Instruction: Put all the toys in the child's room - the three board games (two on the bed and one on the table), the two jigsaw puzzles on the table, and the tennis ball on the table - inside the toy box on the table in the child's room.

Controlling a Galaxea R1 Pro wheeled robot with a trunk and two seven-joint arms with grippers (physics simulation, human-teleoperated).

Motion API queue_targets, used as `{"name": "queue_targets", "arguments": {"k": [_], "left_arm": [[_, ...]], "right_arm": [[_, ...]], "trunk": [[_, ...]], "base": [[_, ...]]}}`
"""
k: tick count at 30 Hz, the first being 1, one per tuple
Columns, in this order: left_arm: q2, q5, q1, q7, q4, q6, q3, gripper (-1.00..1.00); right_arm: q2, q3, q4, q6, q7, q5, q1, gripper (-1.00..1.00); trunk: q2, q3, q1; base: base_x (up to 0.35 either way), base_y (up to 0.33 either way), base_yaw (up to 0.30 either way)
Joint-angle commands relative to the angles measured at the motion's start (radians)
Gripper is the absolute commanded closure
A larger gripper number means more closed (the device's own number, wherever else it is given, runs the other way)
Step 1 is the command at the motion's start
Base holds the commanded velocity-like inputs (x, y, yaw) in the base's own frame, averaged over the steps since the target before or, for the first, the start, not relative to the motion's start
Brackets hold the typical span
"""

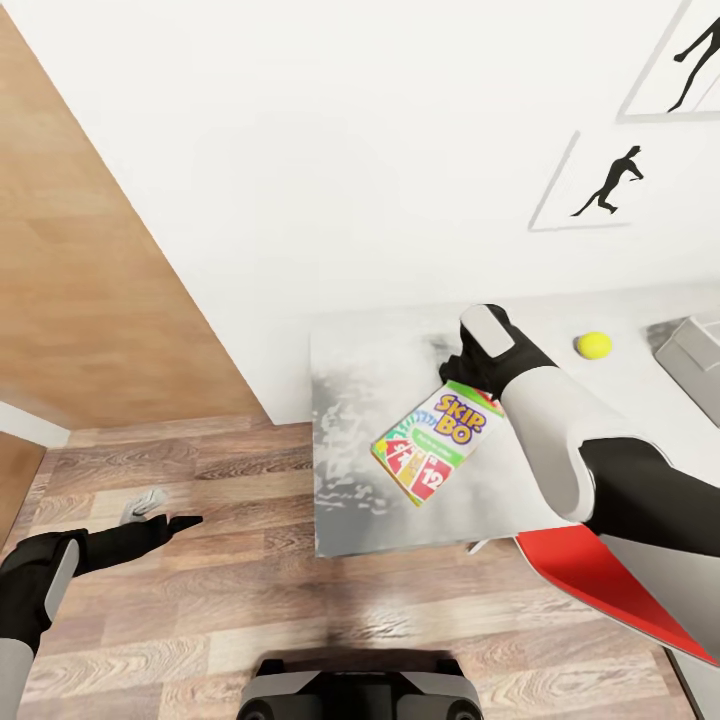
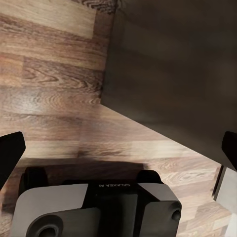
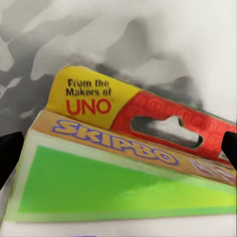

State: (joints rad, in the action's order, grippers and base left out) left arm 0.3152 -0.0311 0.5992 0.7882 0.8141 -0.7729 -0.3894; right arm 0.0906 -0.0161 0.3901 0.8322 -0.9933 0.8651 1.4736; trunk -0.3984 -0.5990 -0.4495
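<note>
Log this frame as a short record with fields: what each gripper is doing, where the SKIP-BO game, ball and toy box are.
right gripper: jaws either side of the SKIP-BO box's top end; contact not clear
SKIP-BO box: over the table, tilted; lifted or resting unclear
tennis ball: on the table, beyond the right arm
toy box: grey bin at the table's far right, cut off by the frame
left gripper: jaws open, empty, over wooden floor
</note>
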Motion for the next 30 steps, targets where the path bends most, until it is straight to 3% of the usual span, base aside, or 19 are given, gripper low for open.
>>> {"name": "queue_targets", "arguments": {"k": [1,4,18,22,30], "left_arm": [[0.000,-0.003,0.001,0.002,0.000,-0.008,-0.002,-1.00],[0.000,-0.003,0.001,0.002,0.000,-0.009,-0.002,-1.00],[0.001,-0.003,0.001,0.002,0.000,-0.009,-0.002,-1.00],[0.000,-0.003,0.001,0.002,0.000,-0.009,-0.002,-1.00],[0.001,-0.003,0.001,0.002,0.000,-0.009,-0.002,-1.00]], "right_arm": [[0.000,0.005,0.002,0.008,-0.008,0.006,0.001,-1.00],[0.002,0.029,0.001,0.016,-0.010,0.006,0.001,-1.00],[0.004,0.067,-0.001,0.048,-0.028,0.008,0.005,-1.00],[0.004,0.070,-0.042,0.062,-0.036,0.052,0.024,-1.00],[0.006,0.070,-0.065,0.064,-0.122,0.134,0.037,-1.00]], "trunk": [[-0.002,-0.001,-0.001],[-0.002,-0.001,-0.001],[-0.002,-0.001,-0.001],[-0.002,-0.001,-0.001],[-0.002,-0.001,-0.001]], "base": [[0.000,0.000,0.000],[0.000,0.000,0.000],[0.000,0.000,0.000],[0.000,0.000,0.000],[0.000,0.000,0.000]]}}
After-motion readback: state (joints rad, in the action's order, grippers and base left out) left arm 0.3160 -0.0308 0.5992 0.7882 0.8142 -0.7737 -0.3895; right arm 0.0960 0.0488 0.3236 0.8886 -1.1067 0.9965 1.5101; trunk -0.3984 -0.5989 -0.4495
